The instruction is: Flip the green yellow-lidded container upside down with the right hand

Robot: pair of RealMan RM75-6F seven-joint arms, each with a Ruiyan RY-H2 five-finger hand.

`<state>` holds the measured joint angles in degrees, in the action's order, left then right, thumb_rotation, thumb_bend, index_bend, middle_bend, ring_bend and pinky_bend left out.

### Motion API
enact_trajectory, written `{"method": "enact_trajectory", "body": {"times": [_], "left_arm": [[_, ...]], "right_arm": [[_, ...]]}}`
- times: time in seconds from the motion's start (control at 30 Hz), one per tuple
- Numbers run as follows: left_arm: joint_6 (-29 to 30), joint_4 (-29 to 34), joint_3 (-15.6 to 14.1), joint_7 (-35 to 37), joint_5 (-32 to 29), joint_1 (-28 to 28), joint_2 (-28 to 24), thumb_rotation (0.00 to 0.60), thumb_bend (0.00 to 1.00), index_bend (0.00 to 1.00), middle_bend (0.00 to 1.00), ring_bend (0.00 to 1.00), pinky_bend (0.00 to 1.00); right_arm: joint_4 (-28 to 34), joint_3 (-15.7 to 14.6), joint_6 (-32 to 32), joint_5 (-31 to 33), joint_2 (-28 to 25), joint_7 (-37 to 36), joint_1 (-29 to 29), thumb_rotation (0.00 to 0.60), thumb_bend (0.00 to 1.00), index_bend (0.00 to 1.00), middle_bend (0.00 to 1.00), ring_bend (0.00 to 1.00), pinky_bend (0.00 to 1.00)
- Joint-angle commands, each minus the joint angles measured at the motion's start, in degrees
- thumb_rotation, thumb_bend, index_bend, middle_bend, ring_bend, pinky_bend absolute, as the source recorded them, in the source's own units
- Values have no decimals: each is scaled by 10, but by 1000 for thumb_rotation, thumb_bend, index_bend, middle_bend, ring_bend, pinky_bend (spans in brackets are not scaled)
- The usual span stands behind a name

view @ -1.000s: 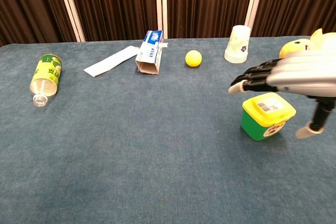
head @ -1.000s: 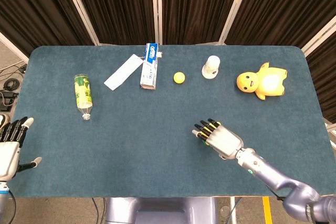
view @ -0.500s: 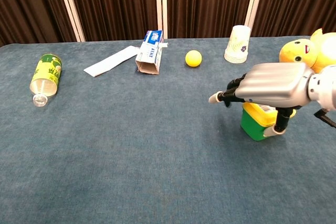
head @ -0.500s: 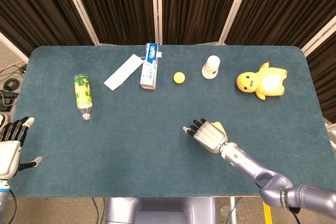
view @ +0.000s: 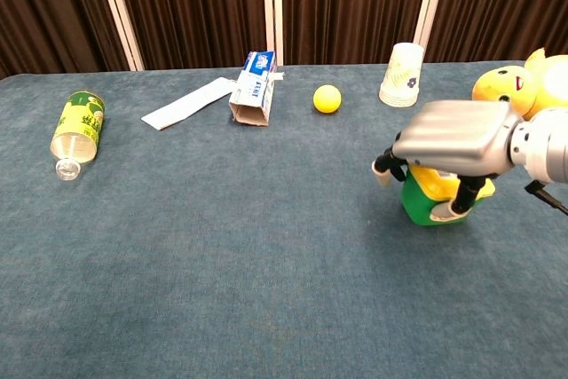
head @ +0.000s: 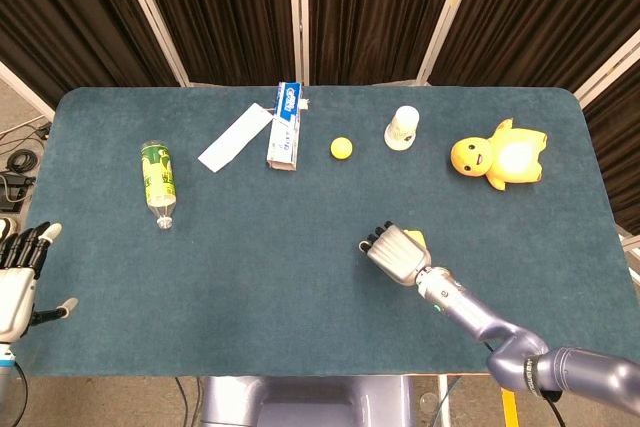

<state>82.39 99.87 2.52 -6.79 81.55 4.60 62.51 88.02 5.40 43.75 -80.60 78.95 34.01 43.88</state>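
The green container (view: 424, 204) with its yellow lid (head: 415, 239) stands at the table's near right, mostly covered by my right hand (view: 451, 141). That hand (head: 396, 253) lies over the lid from above. Its fingers (view: 383, 169) curl down the container's left side and the thumb (view: 462, 201) presses its front, so the hand grips it. The container looks slightly tilted in the chest view. My left hand (head: 18, 277) hangs off the table's near left corner, fingers apart and holding nothing; only the head view shows it.
A plastic bottle (head: 157, 180) lies at the left. A toothpaste box (head: 285, 127) and a flat white packet (head: 235, 137) lie at the back centre. A yellow ball (head: 342, 148), an upturned paper cup (head: 402, 128) and a yellow duck toy (head: 500, 155) sit behind the container.
My right hand has dropped from above the container onto its lid, and its fingers have closed around it. The container has shifted slightly left. The left hand has barely moved.
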Motion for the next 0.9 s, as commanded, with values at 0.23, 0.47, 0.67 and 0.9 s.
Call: {"method": "enact_trajectory", "body": {"times": [0.23, 0.47, 0.67, 0.9], "left_arm": [[-1, 1, 0, 5, 0, 1, -1, 600, 0, 0, 0, 0, 0], [-3, 3, -3, 9, 5, 2, -2, 600, 0, 0, 0, 0, 0], [-4, 6, -6, 12, 9, 3, -4, 600, 0, 0, 0, 0, 0], [-2, 8, -7, 11, 11, 2, -5, 600, 0, 0, 0, 0, 0]], "right_arm": [[1, 18, 109, -44, -22, -251, -40, 600, 425, 388, 499, 421, 563], [-37, 10, 178, -64, 3, -462, -80, 600, 432, 432, 510, 419, 561], [-120, -21, 229, -102, 47, -572, -107, 600, 464, 433, 497, 419, 561], [-191, -49, 272, -150, 84, -606, -118, 600, 459, 437, 485, 419, 561]]}}
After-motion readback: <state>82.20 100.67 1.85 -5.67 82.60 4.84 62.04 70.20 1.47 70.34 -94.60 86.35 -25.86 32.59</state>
